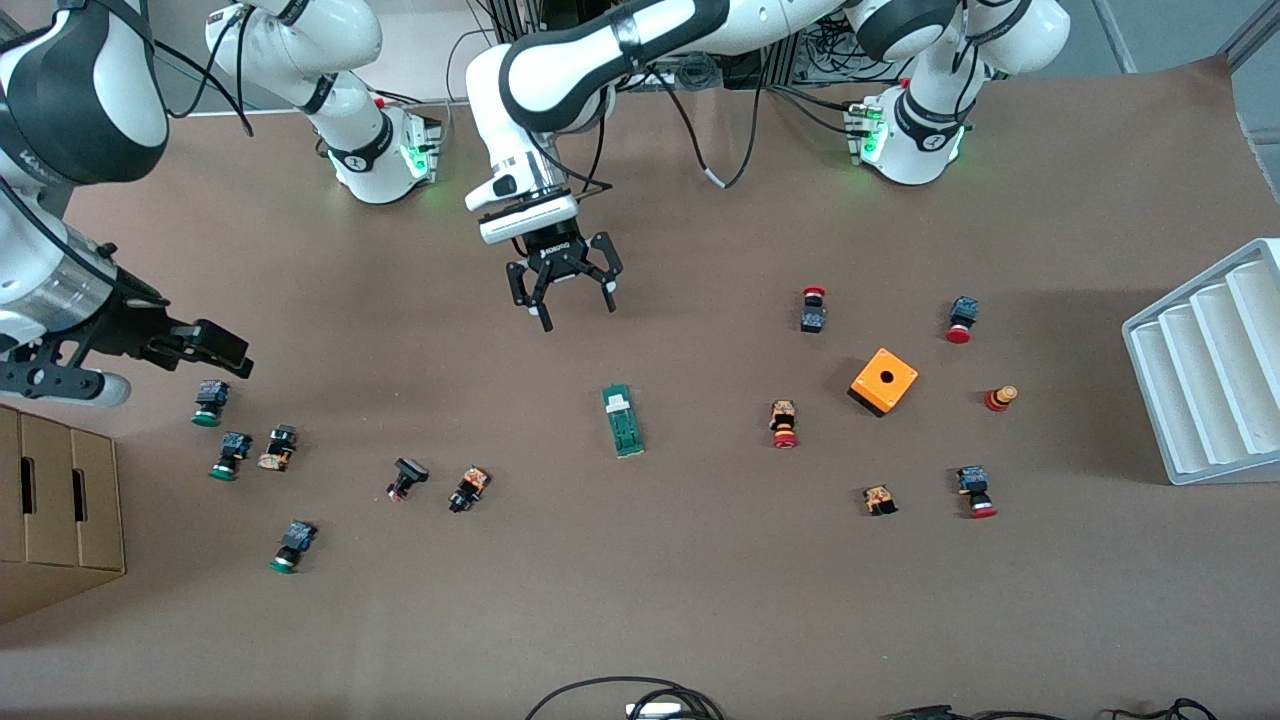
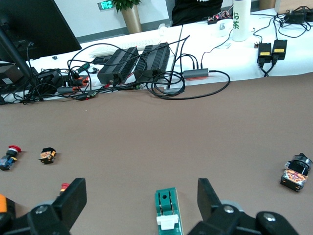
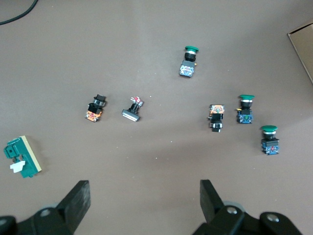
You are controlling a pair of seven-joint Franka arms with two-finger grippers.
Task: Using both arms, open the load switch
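The left gripper hangs with its black fingers spread wide and nothing between them, over bare table just on the robots' side of the load switch. In the left wrist view the switch lies between the two fingertips but below them, not touched. The right gripper is up at the right arm's end of the table, over the green-capped buttons, fingers likewise wide apart and empty.

The switch lies flat near the middle of the table, alone: a slim dark-green slab with a small white piece at the end toward the robots and a pale strip along one long edge.

White lettering on the left gripper's black body is too small to read.

The table is covered in a matte brown sheet. Toward the left arm's end sit an orange box with a round hole in its top, several red-capped buttons, and a white ribbed tray. A cardboard box with slot handles stands at the right arm's end.
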